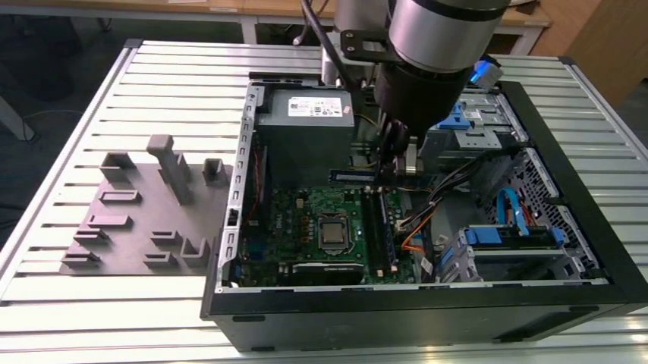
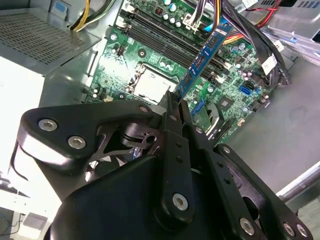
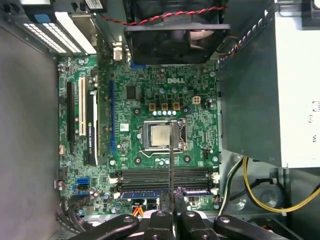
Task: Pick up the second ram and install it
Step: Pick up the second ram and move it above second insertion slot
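Pickup is done. Your gripper [image 2: 178, 102] is clenched on the ram [image 2: 205, 55] and holds it inside the case [image 1: 405, 311], just above the motherboard [image 3: 165, 105] and over the slots [image 3: 165, 175]. It isn't seated. Another stick [image 3: 145, 194] already sits in a slot. Seating the ram is what's left.

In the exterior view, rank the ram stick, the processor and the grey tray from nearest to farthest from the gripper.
1. second ram, clamped in the gripper.
2. processor, on the motherboard inside the case.
3. grey tray, outside the case, at the exterior view's left.
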You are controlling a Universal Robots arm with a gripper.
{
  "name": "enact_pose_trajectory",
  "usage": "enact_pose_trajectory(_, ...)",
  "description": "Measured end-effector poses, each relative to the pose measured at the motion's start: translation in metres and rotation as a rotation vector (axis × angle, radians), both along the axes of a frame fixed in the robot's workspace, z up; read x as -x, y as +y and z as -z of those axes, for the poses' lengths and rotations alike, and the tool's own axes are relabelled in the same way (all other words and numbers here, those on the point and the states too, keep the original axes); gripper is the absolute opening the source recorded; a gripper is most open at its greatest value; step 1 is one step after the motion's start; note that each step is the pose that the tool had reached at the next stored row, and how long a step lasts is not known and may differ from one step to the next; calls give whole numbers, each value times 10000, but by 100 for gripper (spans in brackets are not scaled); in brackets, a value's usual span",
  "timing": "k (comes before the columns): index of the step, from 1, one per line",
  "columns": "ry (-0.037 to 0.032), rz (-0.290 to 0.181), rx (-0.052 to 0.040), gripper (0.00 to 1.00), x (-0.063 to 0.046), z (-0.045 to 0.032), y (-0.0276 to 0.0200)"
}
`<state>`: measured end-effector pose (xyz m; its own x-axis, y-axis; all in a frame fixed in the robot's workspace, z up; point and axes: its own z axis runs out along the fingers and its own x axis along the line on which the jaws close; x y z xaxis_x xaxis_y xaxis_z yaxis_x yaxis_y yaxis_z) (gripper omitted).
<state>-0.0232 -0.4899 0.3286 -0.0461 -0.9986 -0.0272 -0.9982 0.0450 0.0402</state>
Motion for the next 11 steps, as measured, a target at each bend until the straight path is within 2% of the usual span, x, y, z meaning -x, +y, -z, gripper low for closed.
enact_pose_trajectory(11, 0, 0, 0, 14, 0, 200, -12)
